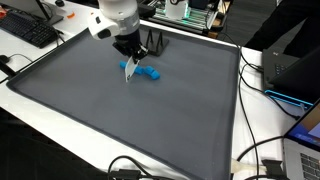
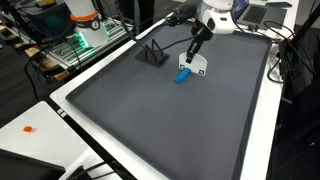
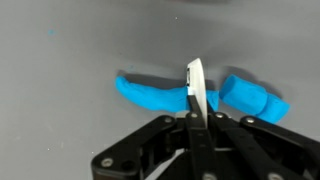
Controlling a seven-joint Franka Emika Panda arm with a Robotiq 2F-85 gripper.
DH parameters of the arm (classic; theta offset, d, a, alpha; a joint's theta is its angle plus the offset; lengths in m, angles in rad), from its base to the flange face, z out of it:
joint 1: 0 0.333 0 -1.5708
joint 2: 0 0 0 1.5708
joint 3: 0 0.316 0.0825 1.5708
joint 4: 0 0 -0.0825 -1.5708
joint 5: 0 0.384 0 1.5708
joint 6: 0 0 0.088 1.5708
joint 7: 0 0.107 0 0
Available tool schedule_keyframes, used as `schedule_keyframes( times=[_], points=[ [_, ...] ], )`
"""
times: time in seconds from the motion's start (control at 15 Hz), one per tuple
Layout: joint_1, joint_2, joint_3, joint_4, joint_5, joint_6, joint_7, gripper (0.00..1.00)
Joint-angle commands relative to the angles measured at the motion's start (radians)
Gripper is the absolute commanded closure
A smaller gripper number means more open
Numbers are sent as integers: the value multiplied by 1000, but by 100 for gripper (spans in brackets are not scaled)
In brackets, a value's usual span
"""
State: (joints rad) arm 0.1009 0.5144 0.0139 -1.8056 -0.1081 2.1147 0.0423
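Note:
A blue soft-looking object (image 3: pixel 150 95) lies flat on the dark grey mat (image 1: pixel 120 120), seen in both exterior views (image 1: pixel 146 74) (image 2: pixel 183 76). My gripper (image 3: pixel 197 118) hangs just above it with its jaws shut on a thin white flat piece (image 3: pixel 197 85). The piece stands edge-on and crosses the blue object's middle in the wrist view. In an exterior view the gripper (image 1: pixel 130 60) points down, and the white piece (image 1: pixel 127 71) reaches the blue object's end. Whether the piece touches the blue object is unclear.
A small black stand (image 1: pixel 155 45) (image 2: pixel 152 55) sits on the mat behind the gripper. The mat has a dark grey raised border (image 2: pixel 80 120). A keyboard (image 1: pixel 30 30), cables (image 1: pixel 262 150), a laptop (image 1: pixel 302 155) and green-lit equipment (image 2: pixel 85 40) lie around it.

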Motion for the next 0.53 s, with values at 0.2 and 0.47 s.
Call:
schedule_keyframes(
  times=[0.2,0.47],
  points=[
    [-13,27,6,-30,23,-14,12,99],
    [-23,19,16,-44,55,-51,-3,99]
  ],
)
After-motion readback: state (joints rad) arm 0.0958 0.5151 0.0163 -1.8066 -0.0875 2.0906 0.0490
